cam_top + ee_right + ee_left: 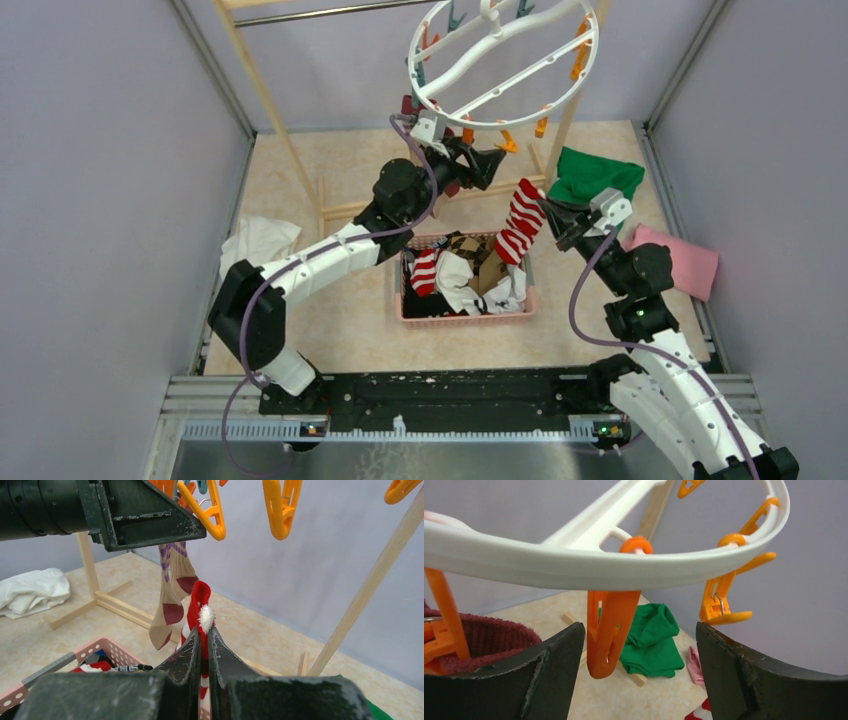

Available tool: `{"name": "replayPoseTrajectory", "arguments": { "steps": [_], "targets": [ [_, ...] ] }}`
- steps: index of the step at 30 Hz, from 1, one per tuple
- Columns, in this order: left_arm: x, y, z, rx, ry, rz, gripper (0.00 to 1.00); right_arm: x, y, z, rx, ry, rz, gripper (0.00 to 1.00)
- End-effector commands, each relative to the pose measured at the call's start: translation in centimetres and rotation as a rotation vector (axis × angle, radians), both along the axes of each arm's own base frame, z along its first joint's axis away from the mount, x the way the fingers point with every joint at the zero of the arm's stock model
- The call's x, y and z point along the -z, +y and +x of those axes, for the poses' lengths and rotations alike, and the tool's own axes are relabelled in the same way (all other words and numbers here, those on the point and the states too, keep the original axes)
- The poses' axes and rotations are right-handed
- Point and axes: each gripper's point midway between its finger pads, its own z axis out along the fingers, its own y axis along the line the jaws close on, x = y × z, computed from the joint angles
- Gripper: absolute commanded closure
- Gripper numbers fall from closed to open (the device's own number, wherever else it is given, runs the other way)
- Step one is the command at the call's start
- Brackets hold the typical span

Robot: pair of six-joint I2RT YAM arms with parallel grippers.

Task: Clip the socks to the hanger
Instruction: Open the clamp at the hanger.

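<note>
One done: tan-and-maroon sock (172,597) hangs from your hanger (574,570).
In hand: right gripper (205,635) pinches striped sock (520,222); left gripper (639,645) gapes around orange peg (611,630).
Left for you: socks in the basket (465,318).

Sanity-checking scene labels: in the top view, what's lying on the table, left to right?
white cloth → pink basket → green cloth → pink cloth
</note>
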Motion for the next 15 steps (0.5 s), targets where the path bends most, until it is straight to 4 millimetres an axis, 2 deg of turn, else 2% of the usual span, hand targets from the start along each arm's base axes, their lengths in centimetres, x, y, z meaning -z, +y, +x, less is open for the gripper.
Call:
{"name": "replayPoseTrajectory", "arguments": {
  "steps": [1, 15],
  "targets": [
    [-2.8, 1.0, -1.6, 0.022, -0.128, 0.008, 0.13, -2.0, 0.1, -0.4, -0.011, -0.053, 0.027, 1.00],
    [-0.5, 1.9, -4.1, 0.093, -0.100, -0.002, 0.14, -1.8, 0.0, -0.4, -0.005, -0.050, 0.029, 1.00]
  ]
}}
